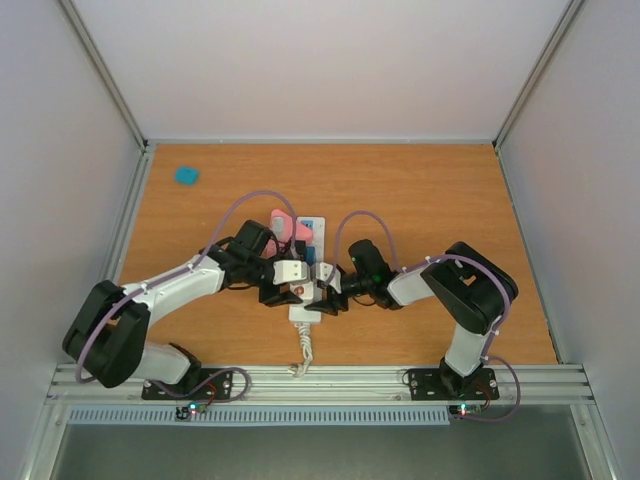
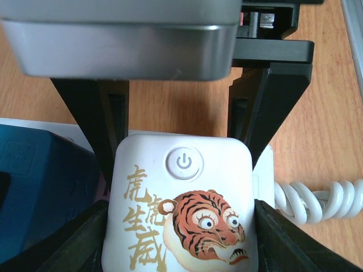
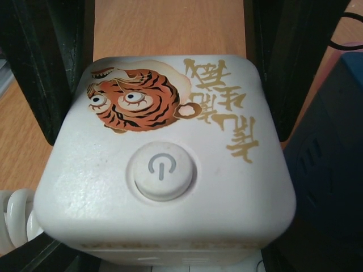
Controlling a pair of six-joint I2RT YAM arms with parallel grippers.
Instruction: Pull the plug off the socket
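The plug (image 1: 300, 291) is a white cube with a tiger print and a power button (image 2: 183, 163). It sits in the near end of the long white socket strip (image 1: 304, 314). My left gripper (image 2: 181, 243) is shut on the cube, with one black finger (image 2: 79, 243) pressed on each side. My right gripper (image 3: 164, 262) faces it from the other side. Its fingers (image 2: 261, 113) straddle the strip under the cube (image 3: 164, 141), and their tips are mostly hidden. In the top view the two grippers meet over the strip, left (image 1: 290, 293) and right (image 1: 324, 298).
A dark blue plug (image 2: 39, 187) sits in the strip right beside the cube, and a pink plug (image 1: 283, 224) stands at the strip's far end. The coiled white cord (image 1: 300, 350) runs toward the near rail. A small teal object (image 1: 186, 175) lies far left.
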